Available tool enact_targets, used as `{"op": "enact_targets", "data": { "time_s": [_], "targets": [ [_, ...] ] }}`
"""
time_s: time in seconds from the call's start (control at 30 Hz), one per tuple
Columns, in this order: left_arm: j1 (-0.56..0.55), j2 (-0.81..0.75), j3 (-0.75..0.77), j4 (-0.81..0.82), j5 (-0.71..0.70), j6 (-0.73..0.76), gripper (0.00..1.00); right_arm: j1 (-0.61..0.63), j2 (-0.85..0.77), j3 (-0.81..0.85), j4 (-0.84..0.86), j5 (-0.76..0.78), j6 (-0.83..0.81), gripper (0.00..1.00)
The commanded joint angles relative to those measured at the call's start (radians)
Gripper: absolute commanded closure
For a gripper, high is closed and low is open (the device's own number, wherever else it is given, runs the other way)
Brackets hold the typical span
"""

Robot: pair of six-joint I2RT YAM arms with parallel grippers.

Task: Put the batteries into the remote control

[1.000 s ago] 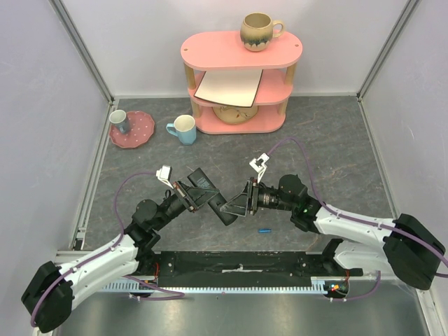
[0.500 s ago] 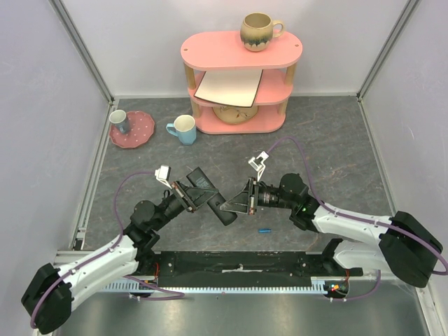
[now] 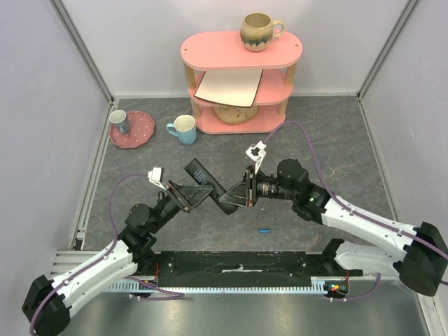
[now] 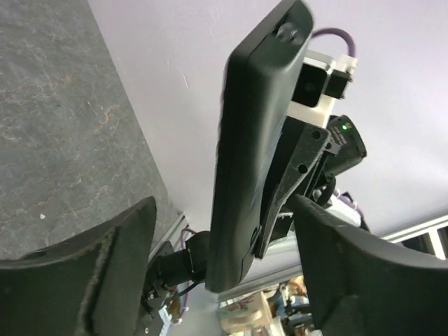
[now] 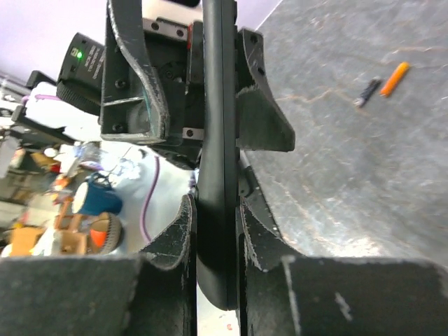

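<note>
Two small things lie loose on the desk point(image 3: 336, 154) near your arm bases: orange battery point(image 5: 396, 75) well apart from blue battery point(image 3: 264, 229). Farther out, your right gripper point(image 5: 215, 210) has its jaws clamped on the remote control point(image 3: 201, 172), clear of the desk. Left gripper point(image 4: 224, 210): jaws spread wide either side of the remote control, not touching it.

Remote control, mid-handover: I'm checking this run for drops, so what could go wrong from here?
1. Only the right claw pinches the remote control, by its broad faces near one end, clear of the table; it may slip or pivot.
2. The left claw stands open, its fingers on either side of the remote control; pulling away askew could knock it.
3. The orange battery and blue battery lie loose on the table; a dropped remote control might scatter them.
</note>
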Motion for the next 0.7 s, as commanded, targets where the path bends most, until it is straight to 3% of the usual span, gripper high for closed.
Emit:
{"op": "enact_targets", "data": {
  "time_s": [0.0, 0.13, 0.17, 0.23, 0.27, 0.4, 0.5, 0.6, 0.67],
  "targets": [
    [-0.001, -0.077, 0.004, -0.117, -0.085, 0.027, 0.09, -0.001, -0.079, 0.128, -0.228, 0.128, -0.187, 1.00],
    [-0.001, -0.159, 0.003, -0.259, -0.172, 0.036, 0.04, -0.001, -0.084, 0.226, -0.467, 0.377, -0.292, 1.00],
    [-0.001, -0.182, 0.003, -0.330, -0.187, 0.031, 0.03, -0.001, -0.073, 0.255, -0.622, 0.587, -0.346, 1.00],
    [-0.001, -0.240, 0.000, -0.397, -0.218, 0.034, 0.02, -0.001, -0.002, 0.352, -0.776, 0.815, -0.391, 1.00],
    [-0.001, -0.254, -0.002, -0.463, -0.224, 0.042, 0.05, -0.001, 0.069, 0.382, -0.915, 1.054, -0.422, 1.00],
    [-0.001, -0.308, 0.009, -0.575, -0.212, 0.077, 0.12, -0.001, 0.195, 0.427, -1.055, 1.495, -0.468, 1.00],
    [-0.001, -0.309, 0.036, -0.660, -0.195, 0.122, 0.16, -0.005, 0.272, 0.430, -1.078, 1.635, -0.467, 1.00],
    [-0.001, -0.294, 0.059, -0.723, -0.187, 0.163, 0.15, -0.033, 0.367, 0.444, -1.086, 1.643, -0.454, 1.00],
    [-0.001, -0.285, 0.088, -0.798, -0.197, 0.173, 0.10, -0.065, 0.454, 0.450, -1.087, 1.593, -0.422, 1.00]
  ]
}}
